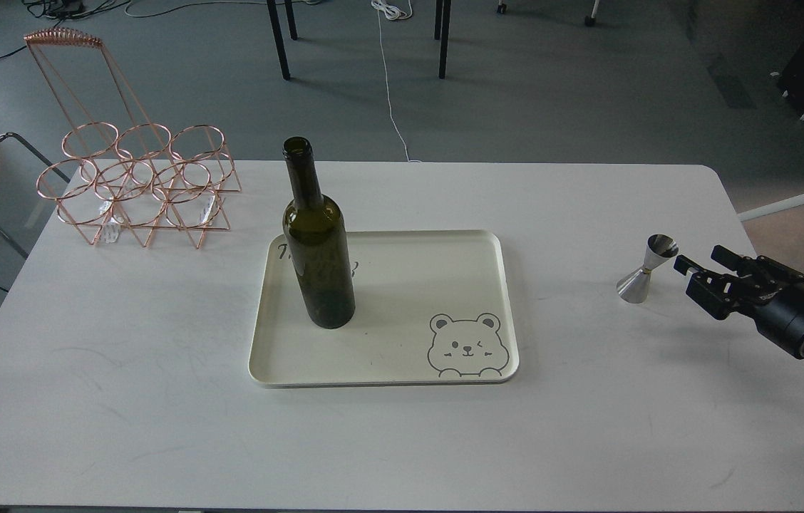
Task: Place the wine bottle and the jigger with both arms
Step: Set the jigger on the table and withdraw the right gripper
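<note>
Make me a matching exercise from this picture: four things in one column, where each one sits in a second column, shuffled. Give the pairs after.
Things:
1. wine bottle
2. jigger
3. copper wire rack
4. bear drawing

Places:
A. far left corner of the table
B. printed in the tray's near right corner
C. upright on the left part of the tray
D. on the bare table, just ahead of the right gripper

Pairs: 1-C, 2-D, 3-A, 4-B

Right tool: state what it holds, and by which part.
Nothing. The right tool is open, just right of the jigger, not touching it.
</note>
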Robot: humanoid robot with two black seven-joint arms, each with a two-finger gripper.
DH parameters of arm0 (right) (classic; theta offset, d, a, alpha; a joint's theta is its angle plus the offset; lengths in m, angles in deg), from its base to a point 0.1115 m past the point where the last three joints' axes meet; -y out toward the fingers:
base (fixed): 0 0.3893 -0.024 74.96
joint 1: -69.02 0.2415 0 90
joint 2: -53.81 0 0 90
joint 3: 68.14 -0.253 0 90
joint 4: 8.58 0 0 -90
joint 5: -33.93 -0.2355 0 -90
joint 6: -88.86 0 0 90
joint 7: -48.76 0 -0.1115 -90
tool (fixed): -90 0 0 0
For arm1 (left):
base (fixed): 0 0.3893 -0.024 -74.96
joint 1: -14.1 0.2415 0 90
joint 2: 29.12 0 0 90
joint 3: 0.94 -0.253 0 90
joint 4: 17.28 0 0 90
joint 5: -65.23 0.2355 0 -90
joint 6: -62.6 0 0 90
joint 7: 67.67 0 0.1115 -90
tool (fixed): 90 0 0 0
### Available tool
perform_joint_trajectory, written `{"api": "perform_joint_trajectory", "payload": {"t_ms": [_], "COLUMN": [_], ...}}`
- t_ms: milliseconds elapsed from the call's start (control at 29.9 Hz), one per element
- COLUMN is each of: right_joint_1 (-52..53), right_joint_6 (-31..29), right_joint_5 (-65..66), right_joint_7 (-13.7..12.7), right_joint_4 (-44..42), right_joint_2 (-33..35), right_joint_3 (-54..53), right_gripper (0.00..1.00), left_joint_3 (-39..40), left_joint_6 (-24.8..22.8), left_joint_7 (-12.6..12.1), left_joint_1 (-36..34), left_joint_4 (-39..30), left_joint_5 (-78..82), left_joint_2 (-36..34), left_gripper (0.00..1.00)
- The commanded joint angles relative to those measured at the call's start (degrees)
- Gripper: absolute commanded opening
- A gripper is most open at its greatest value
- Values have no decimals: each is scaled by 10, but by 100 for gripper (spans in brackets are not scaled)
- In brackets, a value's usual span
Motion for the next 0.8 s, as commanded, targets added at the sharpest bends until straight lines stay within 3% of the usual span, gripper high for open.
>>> {"api": "perform_joint_trajectory", "payload": {"t_ms": [0, 301, 434, 534, 768], "right_joint_1": [35, 188, 236, 252, 253], "right_joint_6": [0, 0, 0, 0, 0], "right_joint_5": [-5, -54, -150, -209, -337], "right_joint_7": [0, 0, 0, 0, 0], "right_joint_4": [56, 82, 51, 10, -74], "right_joint_2": [33, 25, -33, -79, -163], "right_joint_3": [-1, -2, -2, -4, -10], "right_gripper": [73, 83, 84, 93, 94], "left_joint_3": [-1, -10, -8, -10, -10], "left_joint_6": [0, 0, 0, 0, 0], "left_joint_7": [-4, -7, -5, -5, -3], "left_joint_1": [0, -16, -32, -55, -75], "left_joint_4": [0, -3, -10, -10, -22], "left_joint_5": [0, 14, 90, 147, 239], "left_joint_2": [-6, -32, -41, -52, -85], "left_gripper": [99, 99, 99, 99, 99]}}
